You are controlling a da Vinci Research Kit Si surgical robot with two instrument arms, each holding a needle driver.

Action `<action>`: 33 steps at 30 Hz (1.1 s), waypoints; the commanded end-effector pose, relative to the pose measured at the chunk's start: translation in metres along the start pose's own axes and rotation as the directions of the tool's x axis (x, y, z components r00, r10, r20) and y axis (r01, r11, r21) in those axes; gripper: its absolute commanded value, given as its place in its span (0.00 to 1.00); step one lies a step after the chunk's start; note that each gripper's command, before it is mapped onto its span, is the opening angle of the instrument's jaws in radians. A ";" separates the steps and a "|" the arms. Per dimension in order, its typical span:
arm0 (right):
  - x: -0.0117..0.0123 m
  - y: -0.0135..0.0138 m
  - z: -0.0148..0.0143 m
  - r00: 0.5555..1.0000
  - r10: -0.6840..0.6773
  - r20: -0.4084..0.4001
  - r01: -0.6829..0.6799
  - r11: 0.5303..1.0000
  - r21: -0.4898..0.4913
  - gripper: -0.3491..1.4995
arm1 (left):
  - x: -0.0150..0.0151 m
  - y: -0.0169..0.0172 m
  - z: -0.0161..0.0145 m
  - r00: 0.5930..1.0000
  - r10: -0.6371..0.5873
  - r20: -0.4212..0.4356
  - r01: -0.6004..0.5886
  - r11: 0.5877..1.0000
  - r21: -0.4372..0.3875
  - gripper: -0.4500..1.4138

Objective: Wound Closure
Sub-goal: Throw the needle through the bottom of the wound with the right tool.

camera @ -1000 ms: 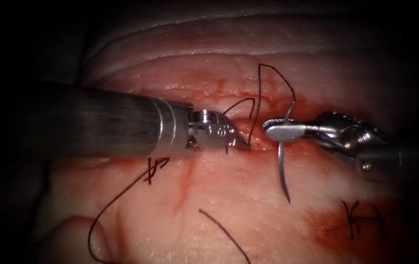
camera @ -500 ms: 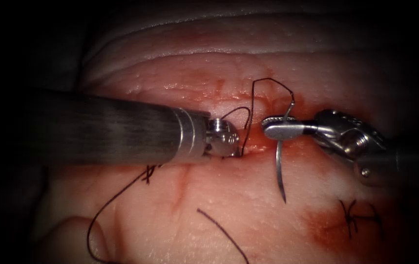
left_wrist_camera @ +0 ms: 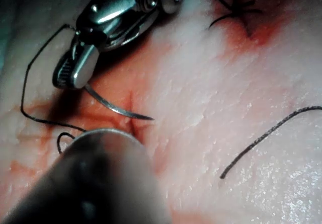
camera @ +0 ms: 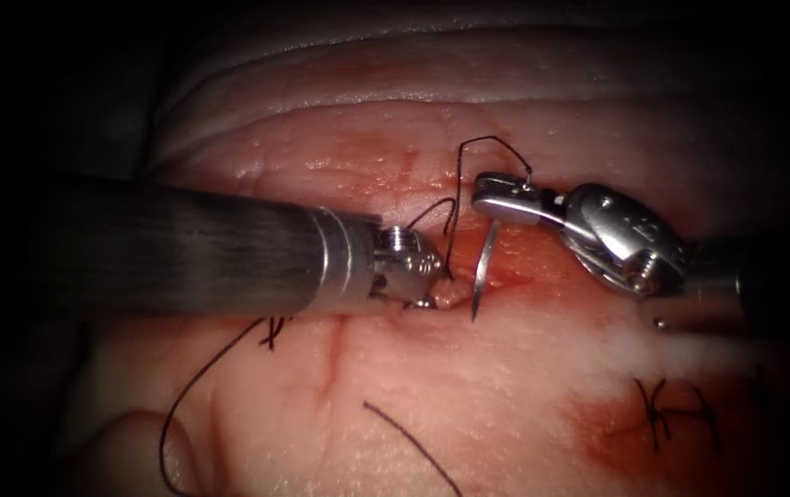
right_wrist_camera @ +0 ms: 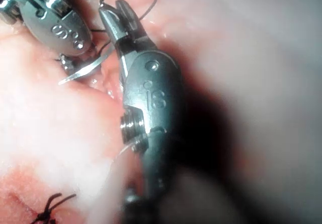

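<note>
My right tool [camera: 492,198] comes in from the right, jaws shut on the curved needle [camera: 482,267] close to its thread end. The needle hangs down from them, its tip just above the red cut [camera: 524,276] and free of the tissue. Dark thread [camera: 492,140] arcs up from the needle's end and drops into the cut beside my left tool [camera: 432,287]. That tool's jaws stand open against a small raised lip of tissue [camera: 450,294], holding nothing. The left wrist view has the right tool [left_wrist_camera: 75,70] and the needle [left_wrist_camera: 113,108]. The right wrist view has the needle [right_wrist_camera: 85,68].
Tied stitches sit at the lower left [camera: 275,331] and lower right [camera: 671,410]. A long thread tail [camera: 183,405] curves off to the lower left and a loose cut end [camera: 409,446] lies on the front tissue. Red fluid stains the lower right [camera: 616,433].
My right tool has carried the needle left and up, so the tip now hangs over the cut beside the left tool. My left tool has let go of the tissue edge and its jaws have spread.
</note>
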 end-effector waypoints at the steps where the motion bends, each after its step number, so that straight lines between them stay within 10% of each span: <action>1: -0.0011 0.0003 0.0004 0.999 -0.040 -0.005 0.040 0.999 -0.004 0.00 | 0.0002 -0.0002 0.0006 1.000 -0.002 0.000 0.002 1.000 0.000 0.52; 33: -0.0051 -0.0028 0.0010 0.942 -0.293 0.165 0.256 0.943 0.212 0.00 | 0.0019 0.0015 -0.0018 0.997 -0.022 -0.079 0.025 0.999 0.029 0.45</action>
